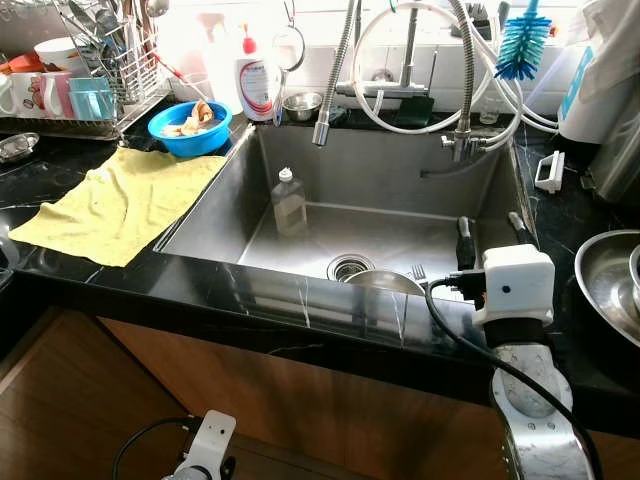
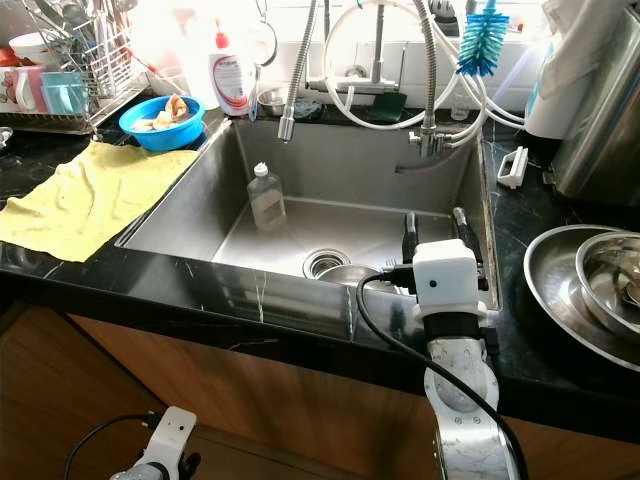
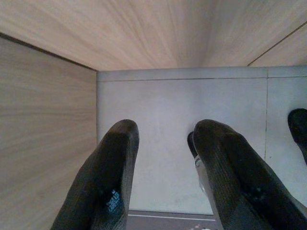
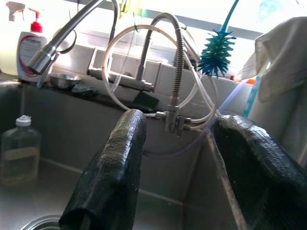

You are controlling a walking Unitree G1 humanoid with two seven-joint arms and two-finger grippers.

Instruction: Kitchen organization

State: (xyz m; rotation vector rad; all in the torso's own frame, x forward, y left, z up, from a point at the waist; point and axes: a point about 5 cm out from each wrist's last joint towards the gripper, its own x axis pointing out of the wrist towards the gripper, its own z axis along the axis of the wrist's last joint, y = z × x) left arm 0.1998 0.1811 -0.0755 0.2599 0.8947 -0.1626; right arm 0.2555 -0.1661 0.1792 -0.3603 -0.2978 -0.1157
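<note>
Nearest to me, my left gripper hangs low in front of the wooden cabinet, fingers spread with nothing between them, pointed at pale floor tiles. My right gripper sits higher, reaching over the front right edge of the sink; its two black fingers are held wide apart and empty, aimed along the basin toward the back wall.

Just below and left of that gripper, a steel bowl with a fork lies on the sink floor beside the drain. Further in, a small clear bottle stands upright near the back left of the basin.

On the counter left of the sink I see a yellow cloth spread flat, and beyond it a blue bowl holding scraps. At the right edge, steel dishes are stacked. Farthest back, a soap dispenser and a teal bottle brush stand by the taps.
</note>
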